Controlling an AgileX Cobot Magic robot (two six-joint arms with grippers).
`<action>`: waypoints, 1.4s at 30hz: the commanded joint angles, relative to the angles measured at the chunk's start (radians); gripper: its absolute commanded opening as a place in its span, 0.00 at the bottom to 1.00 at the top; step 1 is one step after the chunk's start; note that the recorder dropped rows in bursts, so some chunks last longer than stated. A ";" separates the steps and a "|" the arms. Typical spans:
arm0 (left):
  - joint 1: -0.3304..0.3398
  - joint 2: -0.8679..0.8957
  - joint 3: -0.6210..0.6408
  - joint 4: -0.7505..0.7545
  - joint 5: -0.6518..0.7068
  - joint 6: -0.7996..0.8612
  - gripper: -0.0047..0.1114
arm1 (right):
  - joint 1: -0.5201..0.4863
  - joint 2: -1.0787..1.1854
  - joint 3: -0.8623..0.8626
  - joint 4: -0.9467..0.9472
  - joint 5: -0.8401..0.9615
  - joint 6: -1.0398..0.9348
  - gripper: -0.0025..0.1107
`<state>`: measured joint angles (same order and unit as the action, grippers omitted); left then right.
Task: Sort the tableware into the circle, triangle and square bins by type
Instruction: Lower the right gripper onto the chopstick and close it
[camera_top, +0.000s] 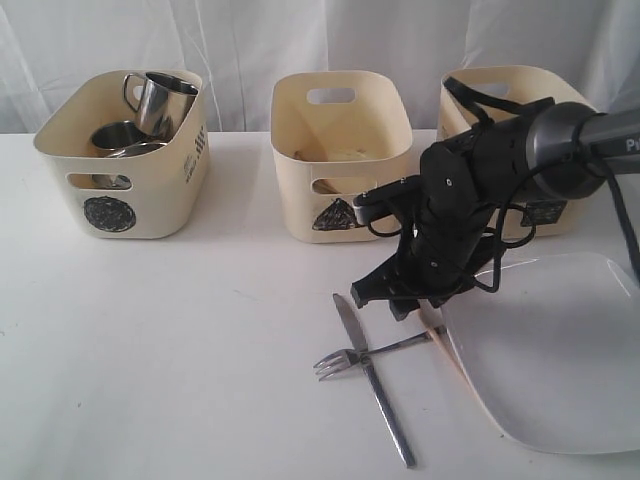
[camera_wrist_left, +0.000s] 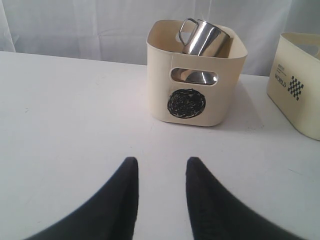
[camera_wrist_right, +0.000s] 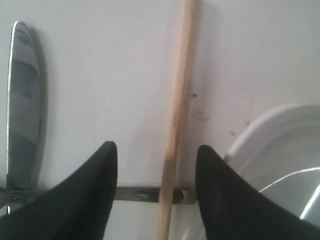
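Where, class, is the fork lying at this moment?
In the exterior view the fork lies on the table right of centre, crossing the knife, in front of the triangle bin and just left of the white plate.

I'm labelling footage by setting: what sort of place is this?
Probably a staged lab bench, not a kitchen: plain white table, white curtain backdrop, three cream plastic tubs with scribbled black shapes.
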<state>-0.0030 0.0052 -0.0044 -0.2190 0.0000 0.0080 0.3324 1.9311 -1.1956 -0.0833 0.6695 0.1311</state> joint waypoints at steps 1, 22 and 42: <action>0.002 -0.005 0.004 -0.005 0.000 -0.008 0.36 | -0.005 0.009 -0.006 -0.005 -0.005 0.003 0.44; 0.002 -0.005 0.004 -0.005 0.000 -0.008 0.36 | -0.005 0.015 -0.007 -0.003 0.014 0.001 0.44; 0.002 -0.005 0.004 -0.005 0.000 -0.008 0.36 | -0.036 0.015 -0.007 0.091 0.029 0.003 0.44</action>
<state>-0.0030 0.0052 -0.0044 -0.2190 0.0000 0.0080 0.3085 1.9459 -1.1997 0.0057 0.6934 0.1311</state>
